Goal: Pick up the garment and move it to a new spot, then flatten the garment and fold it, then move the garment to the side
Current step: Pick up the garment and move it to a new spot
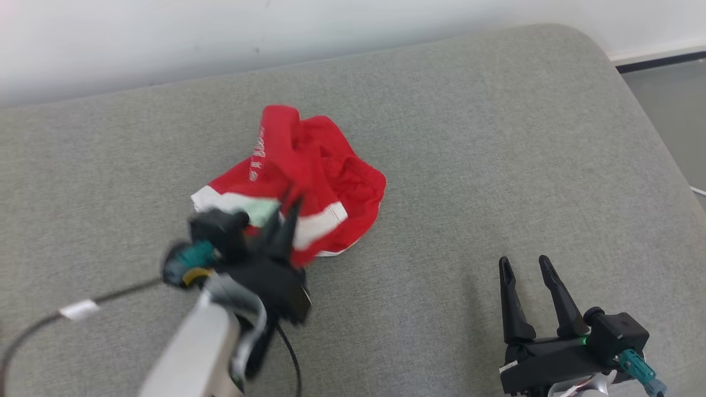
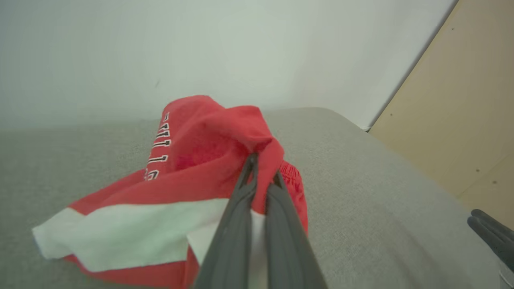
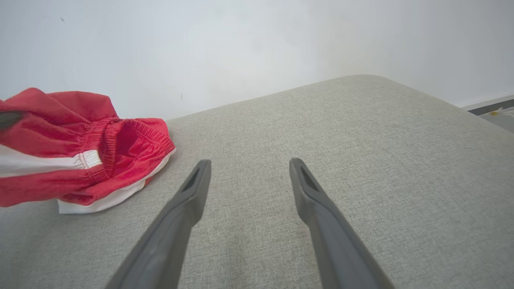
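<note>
The garment (image 1: 325,165), red shorts with white bands and an elastic waist (image 3: 108,140), lies bunched near the middle of the cushion (image 1: 496,138), well clear of all its edges. I rate it as light, limp cloth: not stiff, not fragile, likely to drape and to drag on the weave when lifted. My left pincer (image 1: 287,220) is closed on a raised red fold (image 2: 261,136) at the near side of the heap, with the cloth nipped between the tips. A pinch on one fold may lift a single layer only. For flattening, I judge the waist or a white hem (image 3: 92,202) the better holds, one per pincer. My right pincer (image 1: 524,262) stands fully open and holds nothing, over bare cushion toward the near right corner, well apart from the garment. The cushion is grey woven fabric, soft, with a rounded far right corner. A pale wall (image 1: 165,33) runs along the far edge, and floor (image 1: 667,110) shows past the right edge.
</note>
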Motion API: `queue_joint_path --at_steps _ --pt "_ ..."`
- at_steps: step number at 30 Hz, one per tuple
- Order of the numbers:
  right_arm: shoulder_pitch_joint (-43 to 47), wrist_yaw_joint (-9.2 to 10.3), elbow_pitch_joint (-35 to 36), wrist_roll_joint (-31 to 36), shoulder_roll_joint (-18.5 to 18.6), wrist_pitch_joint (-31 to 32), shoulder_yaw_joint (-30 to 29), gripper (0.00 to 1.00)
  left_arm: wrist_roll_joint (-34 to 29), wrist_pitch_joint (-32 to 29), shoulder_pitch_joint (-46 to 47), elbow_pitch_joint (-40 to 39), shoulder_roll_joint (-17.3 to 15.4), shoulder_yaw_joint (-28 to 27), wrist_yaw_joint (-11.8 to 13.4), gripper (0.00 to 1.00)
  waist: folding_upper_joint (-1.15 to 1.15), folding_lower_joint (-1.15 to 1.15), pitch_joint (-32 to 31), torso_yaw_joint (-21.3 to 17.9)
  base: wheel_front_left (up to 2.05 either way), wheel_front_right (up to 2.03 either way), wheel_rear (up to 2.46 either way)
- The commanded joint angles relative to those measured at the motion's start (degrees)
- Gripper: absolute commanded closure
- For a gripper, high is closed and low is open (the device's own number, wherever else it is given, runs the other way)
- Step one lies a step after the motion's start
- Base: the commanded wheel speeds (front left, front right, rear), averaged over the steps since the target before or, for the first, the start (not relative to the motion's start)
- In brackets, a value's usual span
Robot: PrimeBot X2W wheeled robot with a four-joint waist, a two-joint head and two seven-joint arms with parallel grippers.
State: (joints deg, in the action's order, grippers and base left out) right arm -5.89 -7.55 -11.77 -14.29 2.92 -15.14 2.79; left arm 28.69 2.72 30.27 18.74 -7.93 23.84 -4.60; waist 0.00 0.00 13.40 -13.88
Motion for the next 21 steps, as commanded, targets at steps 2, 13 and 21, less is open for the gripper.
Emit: queue_joint_path --at_steps 2,13,21 --pt "0.6 0.12 0.0 0.6 -0.1 0.0 0.0 0.00 0.8 1.1 -2.4 1.8 1.1 1.4 -0.5 1.00 0.00 0.00 -0.8 1.0 0.00 0.00 0.00" --pt "2.6 0.12 -0.3 1.7 -0.1 0.0 -0.5 0.00 -1.2 9.2 -2.2 5.5 1.8 4.4 -1.7 0.00 0.00 0.00 -4.3 4.8 0.00 0.00 0.00" --pt "3.9 0.12 1.6 2.0 0.0 0.0 -0.5 0.00 -3.1 12.4 -4.1 1.2 -1.4 -0.3 0.1 0.00 0.00 0.00 -6.6 6.9 0.00 0.00 0.00"
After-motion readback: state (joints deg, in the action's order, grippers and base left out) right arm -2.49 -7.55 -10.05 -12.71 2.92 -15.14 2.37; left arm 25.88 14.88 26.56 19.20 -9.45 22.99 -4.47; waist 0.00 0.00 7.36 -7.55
